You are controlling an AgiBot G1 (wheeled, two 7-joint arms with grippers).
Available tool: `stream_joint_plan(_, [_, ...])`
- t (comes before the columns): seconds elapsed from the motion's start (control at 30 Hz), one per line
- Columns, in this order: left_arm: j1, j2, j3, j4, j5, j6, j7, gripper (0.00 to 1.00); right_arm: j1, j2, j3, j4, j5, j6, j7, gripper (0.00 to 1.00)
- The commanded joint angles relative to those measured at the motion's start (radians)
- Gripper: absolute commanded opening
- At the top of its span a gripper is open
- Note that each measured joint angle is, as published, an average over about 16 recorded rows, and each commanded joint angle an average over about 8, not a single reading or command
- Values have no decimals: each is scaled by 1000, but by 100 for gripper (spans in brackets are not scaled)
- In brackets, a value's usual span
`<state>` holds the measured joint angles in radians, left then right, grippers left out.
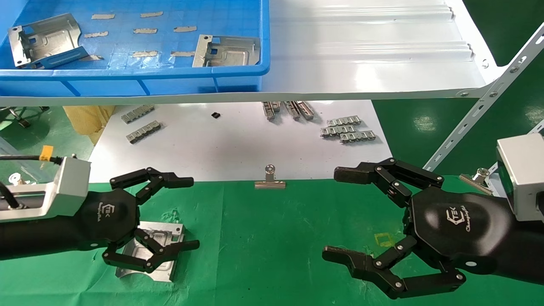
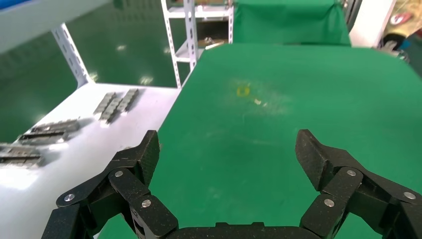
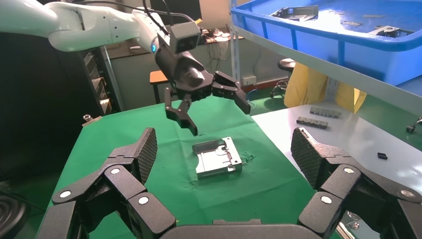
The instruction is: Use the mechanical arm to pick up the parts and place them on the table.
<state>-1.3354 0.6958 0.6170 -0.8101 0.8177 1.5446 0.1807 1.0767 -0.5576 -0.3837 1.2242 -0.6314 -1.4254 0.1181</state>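
Observation:
One shiny silver part [image 1: 163,231] lies flat on the green-cloth table [image 1: 263,246], under my left gripper [image 1: 190,213]. That gripper is open and empty. The right wrist view shows the left gripper [image 3: 219,118] hovering above the part [image 3: 217,158], not touching it. Two more parts [image 1: 44,40] [image 1: 227,51] lie in the blue bin [image 1: 127,74] on the shelf. My right gripper [image 1: 335,214] is open and empty over the cloth at the right. In the left wrist view the left gripper [image 2: 229,149] spans bare cloth.
A glossy white ribbed shelf [image 1: 361,51] overhangs the back. Below it a white sheet [image 1: 238,140] carries small grey notched strips [image 1: 142,131] [image 1: 346,129]. A binder clip [image 1: 270,180] holds the cloth's far edge. A slotted bracket [image 1: 480,114] slants at the right. A yellow mark [image 1: 384,239] is near the right hand.

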Motion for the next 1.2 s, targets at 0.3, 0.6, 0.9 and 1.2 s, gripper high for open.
stream_joint_plan(0.3, [93, -30, -120, -169, -31, -17, -131, 100, 0, 0, 0, 0, 0, 0, 0, 100])
stream_joint_plan(0.6, [177, -57, -229, -321, -59, -33, -250, 100, 0, 0, 0, 0, 0, 0, 0, 100])
stream_joint_plan(0.9, [254, -82, -329, -462, -85, -47, -358, 100, 0, 0, 0, 0, 0, 0, 0, 100])
stream_joint_plan(1.2, [278, -91, -360, -506, -95, -52, -382, 100, 0, 0, 0, 0, 0, 0, 0, 100])
